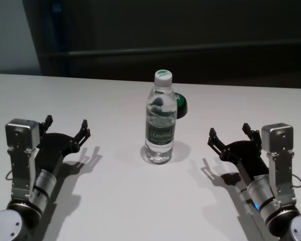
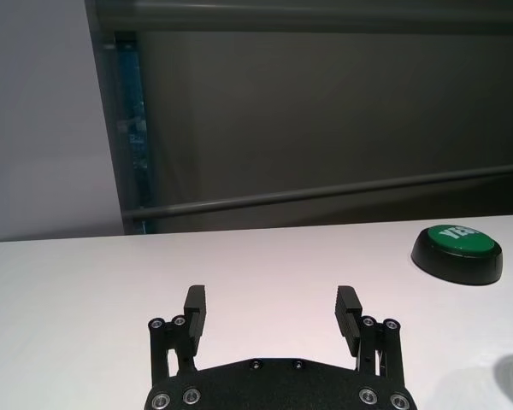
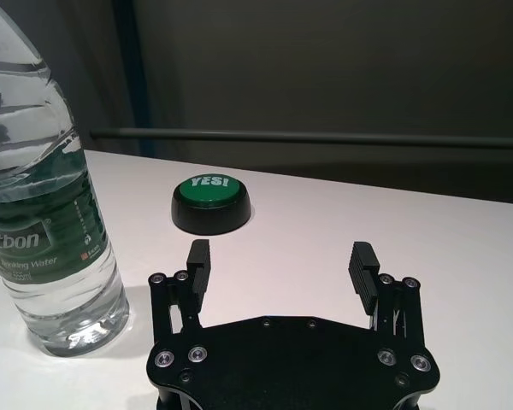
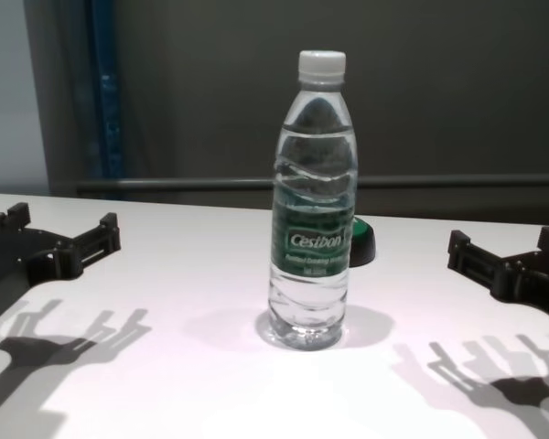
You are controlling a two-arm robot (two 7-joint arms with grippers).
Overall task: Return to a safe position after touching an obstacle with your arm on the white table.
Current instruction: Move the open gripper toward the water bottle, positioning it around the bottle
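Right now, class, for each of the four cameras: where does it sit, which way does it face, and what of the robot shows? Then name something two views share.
Head: high, looking forward and down at the water bottle on the white table; both arms show, left gripper, right gripper.
Chest: low, facing the bottle level; both grippers at the edges.
Left wrist: behind its open fingers, facing the green button.
Right wrist: behind its open fingers, bottle beside them.
Shared: both wrist views show the button.
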